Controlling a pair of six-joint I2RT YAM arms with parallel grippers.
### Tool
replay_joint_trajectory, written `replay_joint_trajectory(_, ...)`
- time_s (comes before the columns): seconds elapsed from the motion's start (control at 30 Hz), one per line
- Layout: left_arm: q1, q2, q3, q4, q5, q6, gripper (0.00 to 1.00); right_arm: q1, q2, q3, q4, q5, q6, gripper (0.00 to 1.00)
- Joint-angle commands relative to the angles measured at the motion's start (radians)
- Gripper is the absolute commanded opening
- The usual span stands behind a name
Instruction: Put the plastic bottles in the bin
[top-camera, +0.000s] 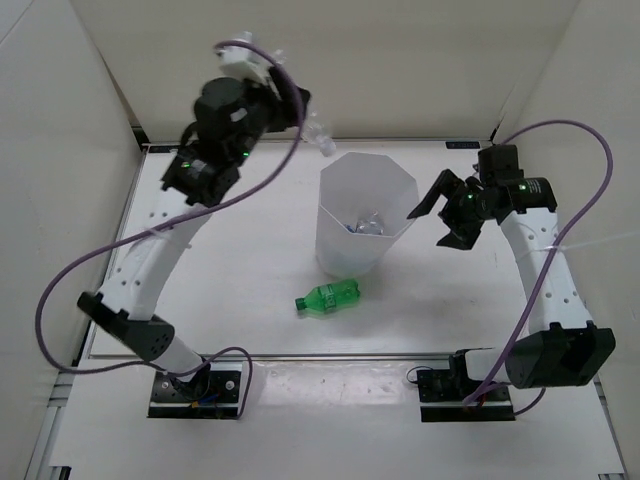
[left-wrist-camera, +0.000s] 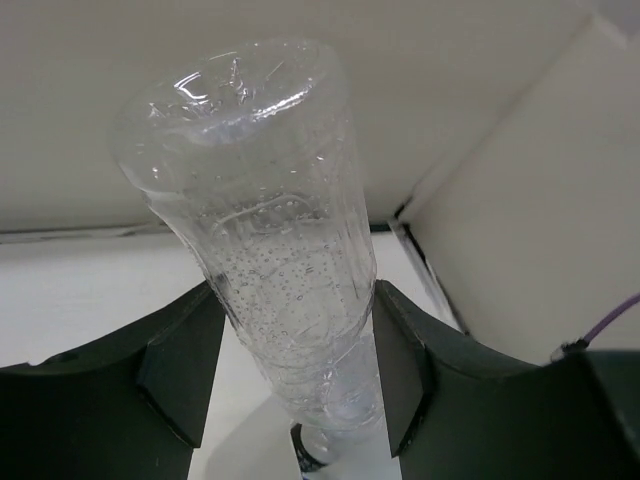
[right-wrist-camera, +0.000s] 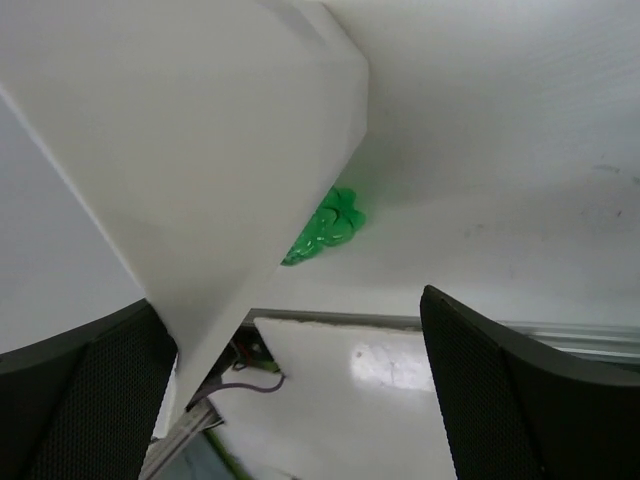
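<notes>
Left fingers are clamped on a clear bottle held up just back-left of the bin, right fingers empty and wide open beside it, so I reckon next is swinging it over the rim and letting go.

Loads of bare table across the centre-left and lower left of the top view, easy to swing through. Dead centre blocked by the tall bin, though open at the top, so reachable from above. Right below it, a green bottle on its side near the bin's base, in the way of any low pass. Tight on the bin's right thanks to the right gripper, jaws spread, close beside the bin wall. Crowded at the bin's upper-left rim too: left gripper clamped on a clear bottle. Boxed in by walls left, back and right.
</notes>
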Motion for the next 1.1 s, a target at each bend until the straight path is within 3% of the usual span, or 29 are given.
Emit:
replay_joint_trajectory(0.0,-0.113,0.099,0.024,-0.057,-0.06,0.107,0.67,-0.075,-0.044,-0.101,0.036,-0.101,0.048,0.99)
replay_joint_trajectory(0.2,-0.224,0.121,0.042,-0.057,-0.137,0.177,0.69,-0.109,-0.078,-0.163,0.069,-0.163,0.069,0.99)
replay_joint_trajectory(0.43,-0.257,0.131,0.042,-0.057,-0.169,0.217,0.73,-0.109,-0.046,-0.034,0.114,-0.206,0.069,0.99)
replay_joint_trajectory(0.57,-0.282,0.122,0.042,-0.057,-0.195,0.239,0.84,-0.109,-0.064,0.078,0.154,-0.23,0.078,0.99)
replay_joint_trajectory(0.73,-0.314,0.102,0.033,-0.057,-0.23,0.268,0.92,-0.118,-0.142,0.109,0.154,-0.184,0.166,0.99)
replay_joint_trajectory(0.77,-0.329,0.093,0.033,-0.057,-0.259,0.268,1.0,-0.128,-0.154,0.069,0.139,-0.154,0.196,0.99)
replay_joint_trajectory(0.83,-0.355,0.081,0.033,-0.057,-0.333,0.288,1.0,-0.14,-0.2,-0.002,0.079,-0.123,0.309,0.99)
replay_joint_trajectory(0.9,-0.371,0.049,0.044,-0.057,-0.405,0.297,1.0,-0.14,-0.26,-0.188,0.028,-0.091,0.408,0.99)
replay_joint_trajectory(1.0,-0.382,-0.043,-0.005,-0.057,-0.568,0.287,1.0,-0.14,-0.326,-0.467,0.031,-0.205,0.554,0.99)
replay_joint_trajectory(1.07,-0.382,-0.103,-0.063,-0.057,-0.649,0.271,1.0,-0.14,-0.337,-0.722,0.147,-0.381,0.6,0.99)
